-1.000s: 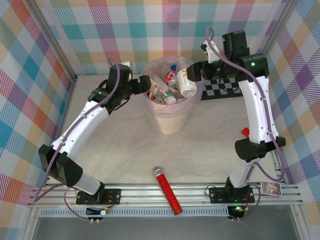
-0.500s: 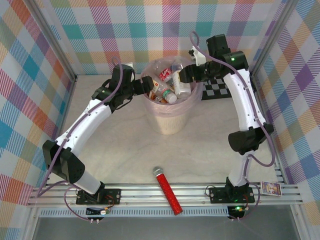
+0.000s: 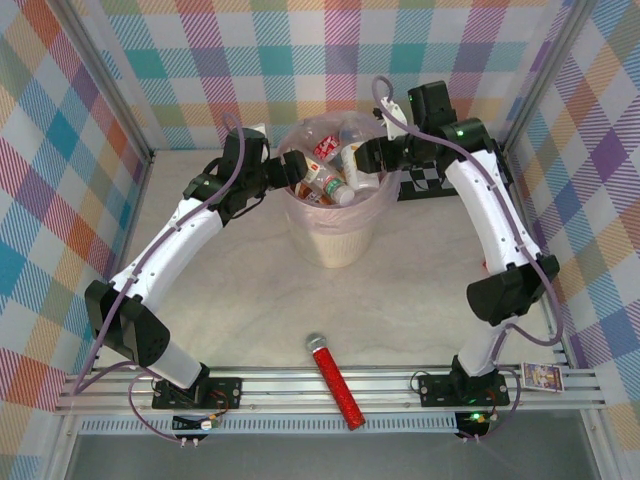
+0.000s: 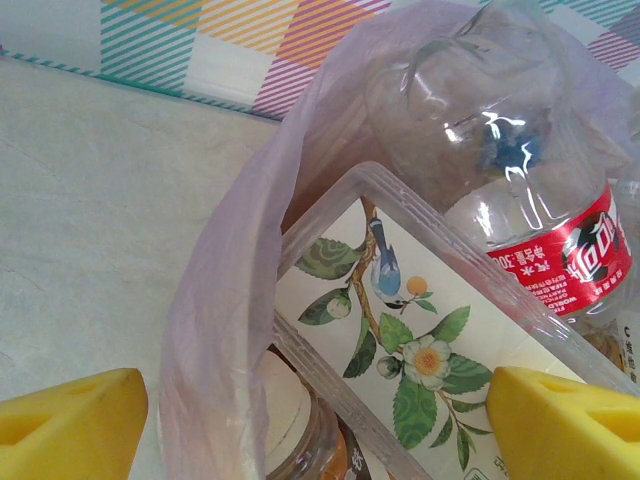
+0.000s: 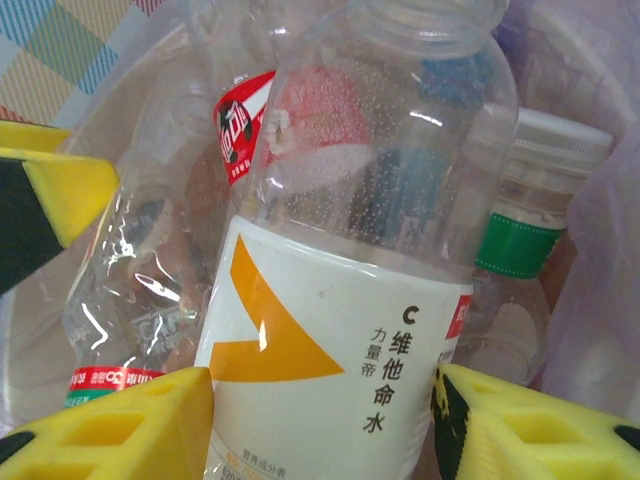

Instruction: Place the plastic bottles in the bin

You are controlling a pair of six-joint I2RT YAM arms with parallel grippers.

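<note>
One white-labelled bottle (image 5: 330,310) is clamped in my right claw (image 5: 322,425) over the bin (image 3: 340,245), among other bottles (image 5: 140,260); my left claw (image 4: 320,420) gapes wide at its bagged rim.

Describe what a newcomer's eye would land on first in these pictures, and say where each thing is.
The pink-lined cream bin stands toward the back of the table, heaped with plastic bottles. The right tool grips a white-and-orange-labelled bottle over the pile; the left tool gapes open at the rim. A red glittery microphone lies at the near edge.
</note>
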